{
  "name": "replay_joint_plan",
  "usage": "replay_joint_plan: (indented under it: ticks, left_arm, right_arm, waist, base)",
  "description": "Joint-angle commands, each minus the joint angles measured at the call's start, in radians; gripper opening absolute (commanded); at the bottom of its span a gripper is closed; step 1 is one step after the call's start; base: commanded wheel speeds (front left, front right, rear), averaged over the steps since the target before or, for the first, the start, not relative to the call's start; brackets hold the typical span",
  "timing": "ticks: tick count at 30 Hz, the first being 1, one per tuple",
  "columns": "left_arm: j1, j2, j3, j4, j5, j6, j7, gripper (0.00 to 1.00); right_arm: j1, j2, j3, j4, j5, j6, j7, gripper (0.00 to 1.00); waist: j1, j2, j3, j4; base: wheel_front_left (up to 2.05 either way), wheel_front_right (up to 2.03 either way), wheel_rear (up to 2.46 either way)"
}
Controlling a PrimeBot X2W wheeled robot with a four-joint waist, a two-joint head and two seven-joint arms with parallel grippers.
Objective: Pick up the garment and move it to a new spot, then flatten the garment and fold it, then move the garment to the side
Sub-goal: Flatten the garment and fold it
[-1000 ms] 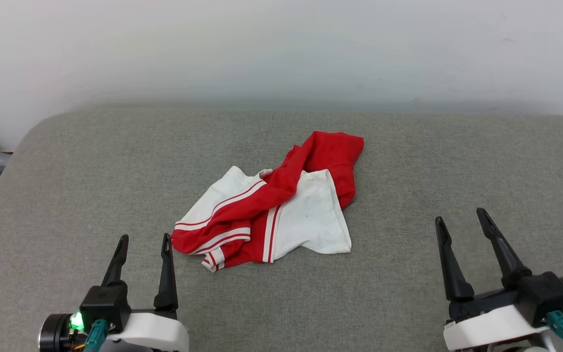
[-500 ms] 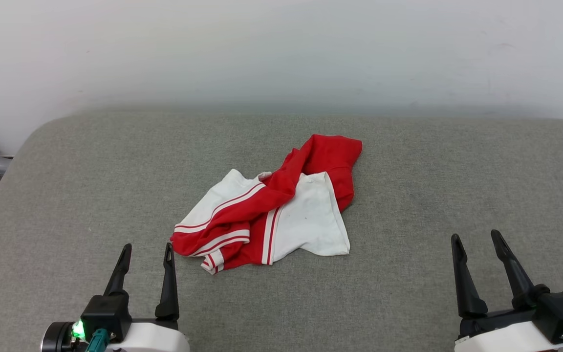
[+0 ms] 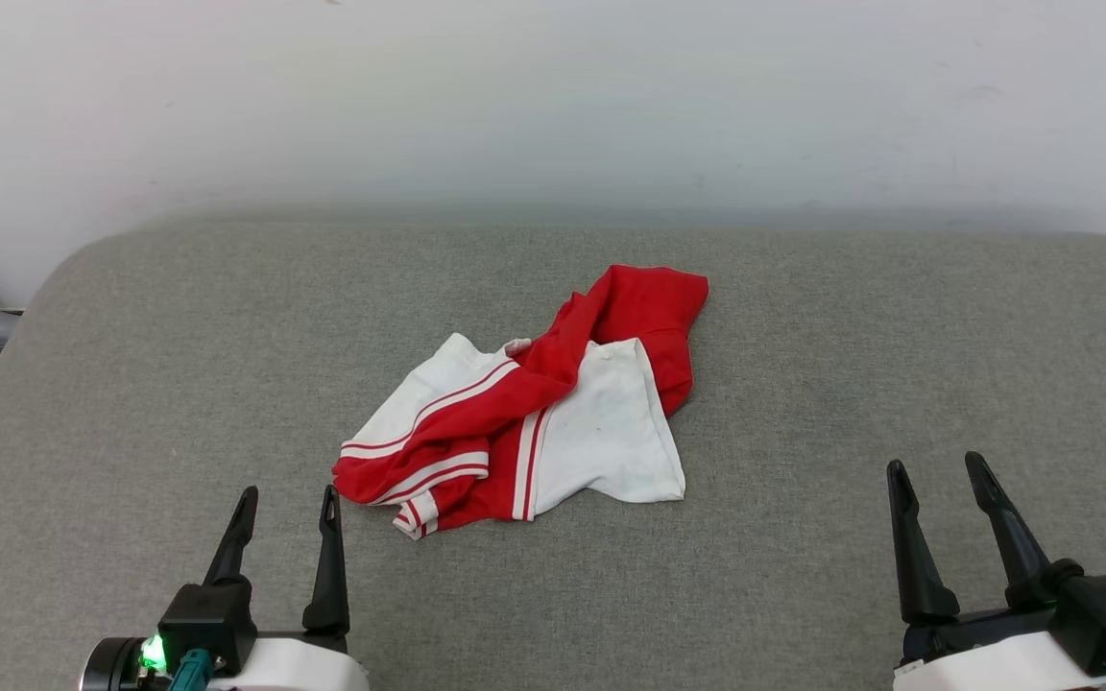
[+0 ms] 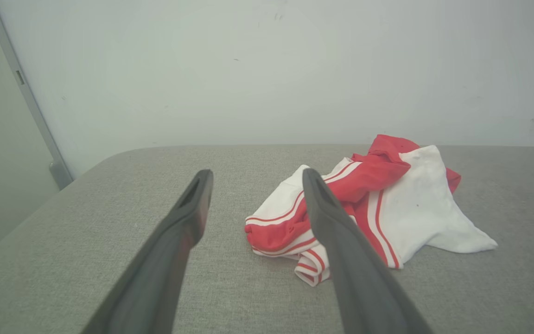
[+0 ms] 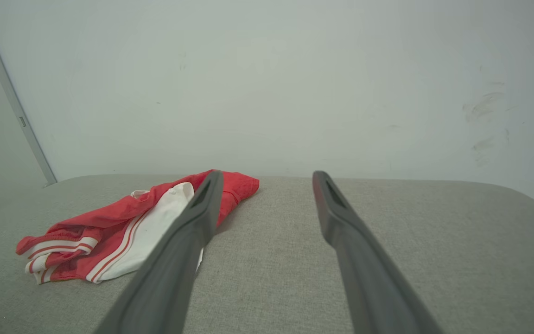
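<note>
Both arms have eased back a touch toward the cushion's near edge; left gripper and right gripper gape wide, empty; garment lies crumpled mid-cushion; I've yet to start pickup.

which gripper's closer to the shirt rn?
The left gripper: its tips sit just off the garment, by its striped corner. The right gripper stands well apart across bare cushion.

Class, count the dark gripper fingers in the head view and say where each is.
4. Two on the left gripper, lower left, near the garment; two on the right gripper, lower right, apart from it. None seems hidden.
</note>
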Motion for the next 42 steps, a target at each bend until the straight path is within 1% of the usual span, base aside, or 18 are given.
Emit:
replay_joint_plan:
  ticks: [1, 9, 13, 17, 21, 25, 28, 31, 33, 35, 38, 42]
  left_arm:
    - [0.010, -0.002, 0.007, 0.004, 0.008, -0.006, -0.003, 1.00]
    - [0.004, -0.016, 0.023, 0.013, 0.028, -0.024, -0.003, 1.00]
    - [0.000, -0.019, 0.032, 0.017, 0.035, -0.031, -0.003, 1.00]
    - [-0.006, -0.024, 0.035, 0.022, 0.042, -0.036, -0.003, 1.00]
    - [-0.019, -0.026, 0.037, 0.024, 0.043, -0.043, -0.003, 1.00]
    - [-0.033, -0.029, 0.036, 0.024, 0.045, -0.050, -0.003, 1.00]
    - [-0.044, -0.032, 0.037, 0.027, 0.045, -0.053, -0.003, 1.00]
    - [-0.053, -0.034, 0.035, 0.029, 0.045, -0.055, -0.003, 1.00]
    - [-0.061, -0.036, 0.032, 0.028, 0.044, -0.056, -0.003, 1.00]
    - [-0.066, -0.038, 0.030, 0.027, 0.043, -0.055, -0.003, 1.00]
    - [-0.072, -0.040, 0.028, 0.026, 0.042, -0.055, -0.003, 1.00]
    - [-0.090, -0.042, 0.022, 0.021, 0.038, -0.052, -0.003, 1.00]
  right_arm:
    - [0.004, 0.004, 0.001, -0.004, -0.007, -0.001, -0.002, 1.00]
    - [0.000, 0.004, 0.003, -0.007, -0.012, -0.001, -0.002, 1.00]
    - [-0.044, 0.003, -0.010, -0.042, -0.045, -0.001, -0.002, 1.00]
    - [-0.126, 0.003, -0.016, -0.074, -0.080, -0.001, -0.002, 1.00]
    - [-0.237, -0.036, 0.013, -0.100, -0.090, -0.001, -0.002, 1.00]
    - [-0.366, -0.093, 0.081, -0.092, -0.053, -0.001, -0.002, 1.00]
    - [-0.460, -0.153, 0.178, -0.052, -0.014, -0.001, -0.002, 1.00]
    - [-0.552, -0.219, 0.301, 0.003, 0.043, -0.001, -0.002, 1.00]
    - [-0.611, -0.276, 0.405, 0.054, 0.079, -0.001, -0.002, 1.00]
    - [-0.673, -0.325, 0.513, 0.115, 0.144, -0.001, 0.004, 1.00]
    - [-0.780, -0.396, 0.699, 0.176, 0.254, -0.001, 0.084, 1.00]
    - [-0.906, -0.472, 0.936, 0.215, 0.396, -0.001, 0.233, 1.00]
  waist:
    - [0.0000, 0.0000, 0.000, 0.000]
    - [0.0000, 0.0000, -0.001, 0.005]
    - [0.0000, 0.0000, 0.001, 0.006]
    - [0.0000, 0.0000, 0.004, 0.008]
    - [0.0000, 0.0000, 0.014, 0.019]
    - [0.0000, 0.0000, 0.033, 0.033]
    - [0.0000, 0.0000, 0.043, 0.043]
    - [0.0000, 0.0000, 0.055, 0.055]
    - [0.0000, 0.0000, 0.063, 0.063]
    - [0.0000, 0.0000, 0.071, 0.070]
    - [0.0000, 0.0000, 0.086, 0.078]
    - [0.0000, 0.0000, 0.112, 0.092]
  base:
    - [0.00, 0.00, 0.00]
    - [0.00, 0.00, 0.00]
    - [0.00, 0.00, 0.00]
    - [0.00, 0.00, 0.00]
    - [0.00, 0.00, 0.00]
    - [0.00, 0.00, 0.00]
    - [0.00, 0.00, 0.00]
    - [0.00, 0.00, 0.00]
    - [0.00, 0.00, 0.00]
    - [0.00, 0.00, 0.00]
    - [0.00, 0.00, 0.00]
    - [0.00, 0.00, 0.00]
